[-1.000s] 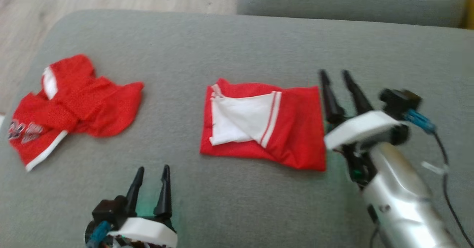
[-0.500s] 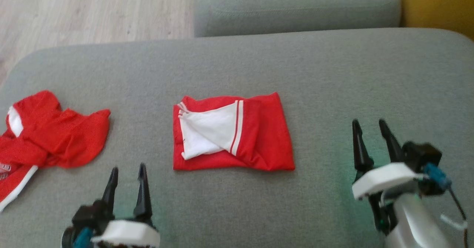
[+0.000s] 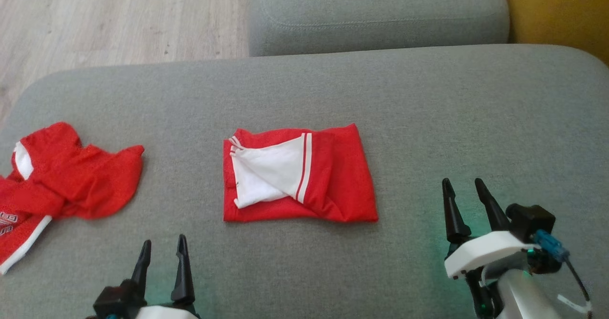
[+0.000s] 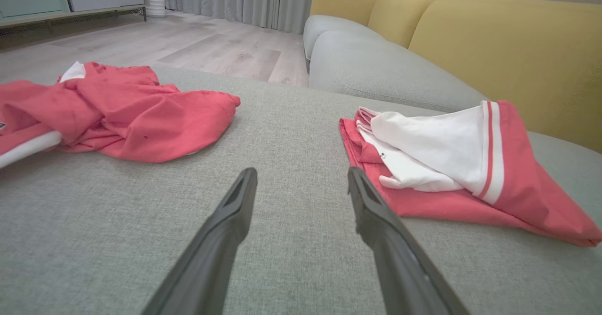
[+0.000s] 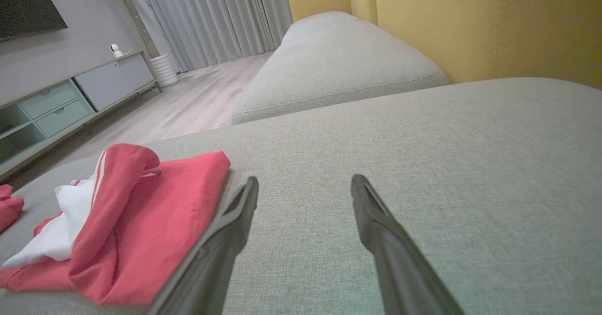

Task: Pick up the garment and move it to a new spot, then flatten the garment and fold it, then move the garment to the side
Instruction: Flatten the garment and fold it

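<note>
While folded garment (image 3: 345, 176) lies centred, crumpled jersey (image 3: 81, 178) well left.

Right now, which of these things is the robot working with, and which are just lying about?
Job: folded garment, left gripper, right gripper, cushion.
Lying about: crumpled garment, far cushion, cabinet.
</note>
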You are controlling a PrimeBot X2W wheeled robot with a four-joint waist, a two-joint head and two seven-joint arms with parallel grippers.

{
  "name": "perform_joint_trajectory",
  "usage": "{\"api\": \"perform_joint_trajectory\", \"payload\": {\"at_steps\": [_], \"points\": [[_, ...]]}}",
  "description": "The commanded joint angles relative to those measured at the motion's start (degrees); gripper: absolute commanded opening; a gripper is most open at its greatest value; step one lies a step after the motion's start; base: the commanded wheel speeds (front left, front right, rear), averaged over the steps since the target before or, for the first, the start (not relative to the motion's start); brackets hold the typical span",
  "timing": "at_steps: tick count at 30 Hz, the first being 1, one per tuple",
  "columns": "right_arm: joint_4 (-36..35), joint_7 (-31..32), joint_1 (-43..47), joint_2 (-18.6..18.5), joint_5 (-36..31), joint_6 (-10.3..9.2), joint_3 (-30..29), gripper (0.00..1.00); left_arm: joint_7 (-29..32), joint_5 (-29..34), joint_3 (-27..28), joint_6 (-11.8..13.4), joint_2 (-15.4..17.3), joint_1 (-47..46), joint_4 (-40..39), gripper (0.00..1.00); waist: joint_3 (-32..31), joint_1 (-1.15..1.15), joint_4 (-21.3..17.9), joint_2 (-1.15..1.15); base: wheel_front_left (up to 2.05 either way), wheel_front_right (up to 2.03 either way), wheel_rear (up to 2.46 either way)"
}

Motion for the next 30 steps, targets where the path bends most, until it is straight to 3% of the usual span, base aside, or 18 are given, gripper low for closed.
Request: {"api": "perform_joint_trajectory", "payload": {"at_steps": [1,2,3,9,21,24,30], "points": [[-1.3,-0.8,-2.6,0.2,0.6,-0.03,2.0,1.0,-0.6,-0.1,1.0,-0.1,0.3,-2.7,-1.7,1.0,0.6,0.01,0.6,0.0,0.0,0.0,0.0],[-1.1,-0.8,-3.0,0.2,0.7,-0.03,2.2,0.71,-0.6,-0.4,0.7,-0.1,0.3,-2.7,-1.7,1.0,1.0,0.01,0.9,0.0,0.0,0.0,0.0],[-0.9,-0.8,-3.5,0.2,0.9,-0.03,2.4,0.0,-0.6,-0.5,0.2,-0.1,0.3,-2.9,-1.7,1.0,1.6,0.01,1.3,0.0,0.0,0.0,0.0],[0.9,-0.8,-8.2,0.2,1.0,-0.03,3.3,0.0,-0.6,-0.9,-2.4,-0.2,0.3,-5.2,-1.6,1.0,5.5,0.01,4.6,0.0,0.0,0.0,0.0],[9.7,-0.8,-17.2,0.2,1.9,-0.03,12.7,0.0,-0.6,-2.1,-5.8,0.3,0.3,-8.1,-1.7,1.0,10.4,0.01,13.5,0.0,0.0,0.0,0.0],[11.5,-0.8,-18.5,0.2,3.6,-0.03,17.7,0.0,-0.6,-2.4,-6.3,0.4,0.3,-8.4,-1.9,1.0,10.7,0.01,14.9,0.0,0.0,0.0,0.0],[7.5,-0.8,-18.6,0.2,9.1,-0.03,33.6,0.0,-0.6,-2.5,-6.1,0.7,0.3,-8.1,-2.5,1.0,10.5,0.01,15.0,0.0,0.0,0.0,0.0]]}}
